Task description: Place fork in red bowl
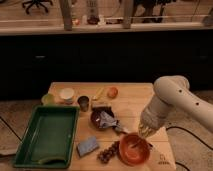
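**Pincer well above the red bowl's rim**

In the camera view we see a pale wooden counter standing before a dark cabinet wall, with a glazed partition and office chairs beyond it. The white, rounded arm bends down from the right, and its pincer hangs well above the upper right rim of the red bowl, a round, shallow, glossy orange-red dish near the counter's front edge. We cannot tell whether the pincer is clenched or released. A thin dark streak inside the bowl may be the fork, though we cannot be sure.

Just left of the bowl lies a knobbly dark cluster like grapes, then a flat blue sponge. Behind them a dark maroon bowl holds a crumpled silvery wrapper. A deep green plastic tray fills the left side. Along the back stand a small white bowl, a dark cup and an orange round fruit.
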`<state>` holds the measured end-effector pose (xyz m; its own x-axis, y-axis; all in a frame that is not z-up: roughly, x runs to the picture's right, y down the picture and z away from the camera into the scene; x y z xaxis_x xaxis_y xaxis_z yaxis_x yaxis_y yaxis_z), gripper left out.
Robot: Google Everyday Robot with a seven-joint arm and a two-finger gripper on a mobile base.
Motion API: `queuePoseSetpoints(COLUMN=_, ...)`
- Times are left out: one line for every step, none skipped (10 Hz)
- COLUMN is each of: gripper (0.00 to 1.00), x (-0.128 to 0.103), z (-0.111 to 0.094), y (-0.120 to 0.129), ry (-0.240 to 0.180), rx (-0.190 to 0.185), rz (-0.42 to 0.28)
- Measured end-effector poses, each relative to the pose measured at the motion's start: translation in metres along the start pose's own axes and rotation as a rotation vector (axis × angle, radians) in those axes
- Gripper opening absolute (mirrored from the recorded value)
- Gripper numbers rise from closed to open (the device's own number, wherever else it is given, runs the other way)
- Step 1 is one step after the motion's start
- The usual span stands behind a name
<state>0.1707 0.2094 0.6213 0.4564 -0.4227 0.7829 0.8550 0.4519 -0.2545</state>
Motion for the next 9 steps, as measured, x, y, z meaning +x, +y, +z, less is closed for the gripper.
queuePoseSetpoints(gripper=0.02, x=-0.002, z=0.004, y=0.002, ry=-0.001, rx=-0.013, rz=-0.006)
queuePoseSetpoints(gripper=0.02, x=-0.003, z=0.009, y=0.003, ry=-0.006, rx=-0.022, rz=-0.009)
queuePoseSetpoints(gripper=0.02, x=-0.004, z=0.013, y=0.002, ry=-0.009, rx=-0.032, rz=-0.015)
queuePoseSetpoints(gripper=0.02, x=-0.005, z=0.017, y=0.001, ry=-0.013, rx=-0.038, rz=-0.019)
queuePoseSetpoints(gripper=0.02, x=-0.006, z=0.02, y=0.002, ry=-0.015, rx=-0.045, rz=-0.022)
queuePoseSetpoints(gripper=0.06, x=-0.007, z=0.023, y=0.002, ry=-0.014, rx=-0.051, rz=-0.023)
queuePoseSetpoints(gripper=0.12, x=-0.008, z=0.025, y=0.003, ry=-0.012, rx=-0.056, rz=-0.024)
queuePoseSetpoints(gripper=0.24, x=-0.009, z=0.028, y=0.003, ry=-0.008, rx=-0.066, rz=-0.025)
queuePoseSetpoints(gripper=0.32, x=-0.009, z=0.031, y=0.003, ry=-0.005, rx=-0.072, rz=-0.024)
